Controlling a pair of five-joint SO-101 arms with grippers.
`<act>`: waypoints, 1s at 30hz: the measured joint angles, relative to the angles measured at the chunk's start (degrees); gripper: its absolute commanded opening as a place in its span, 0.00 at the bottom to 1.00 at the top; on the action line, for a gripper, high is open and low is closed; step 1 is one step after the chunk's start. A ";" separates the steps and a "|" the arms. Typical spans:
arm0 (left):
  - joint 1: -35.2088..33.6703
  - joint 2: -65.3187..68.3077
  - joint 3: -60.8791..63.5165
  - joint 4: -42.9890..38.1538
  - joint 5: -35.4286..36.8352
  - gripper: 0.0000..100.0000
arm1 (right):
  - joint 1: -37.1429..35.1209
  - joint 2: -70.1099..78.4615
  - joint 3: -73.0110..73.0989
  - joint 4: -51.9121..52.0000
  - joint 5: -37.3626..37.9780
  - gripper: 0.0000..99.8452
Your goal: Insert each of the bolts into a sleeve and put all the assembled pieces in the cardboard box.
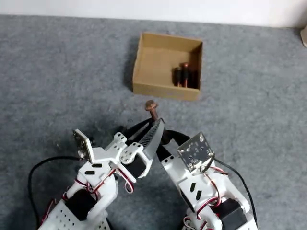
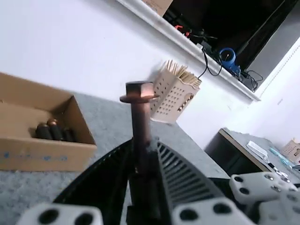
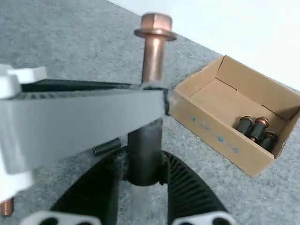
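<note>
A copper bolt (image 1: 151, 108) (image 2: 140, 117) (image 3: 153, 47) stands head-up in front of the cardboard box (image 1: 144, 67), with my left gripper (image 1: 154, 125) (image 2: 143, 147) shut on its shaft. Straight below it is a black sleeve (image 3: 144, 157), upright, with my right gripper (image 3: 143, 171) (image 1: 165, 139) shut on it. One left finger (image 3: 84, 123) crosses where bolt and sleeve meet, so that joint is hidden. Three assembled pieces (image 1: 184, 75) (image 3: 255, 127) (image 2: 51, 131) lie in the box's right-hand corner.
A loose black sleeve (image 3: 107, 146) lies on the grey carpet near the grippers, and another copper bolt (image 3: 4, 206) lies close by. Behind the box's (image 2: 28, 145) far side runs a white wall, with a perforated basket (image 2: 176, 93) against it.
</note>
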 measured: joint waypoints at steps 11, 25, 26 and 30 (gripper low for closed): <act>-0.62 -0.09 -2.81 14.15 -0.09 0.36 | 0.26 0.00 0.18 0.18 0.00 0.01; -0.44 0.09 -7.56 23.91 -0.26 0.32 | 0.09 -0.09 0.35 0.26 0.00 0.01; -0.44 0.09 -7.91 24.09 -0.26 0.32 | 0.09 -0.09 0.35 0.26 0.00 0.01; -0.44 0.53 -10.90 25.05 -0.26 0.32 | 0.00 -0.18 0.35 0.26 0.00 0.01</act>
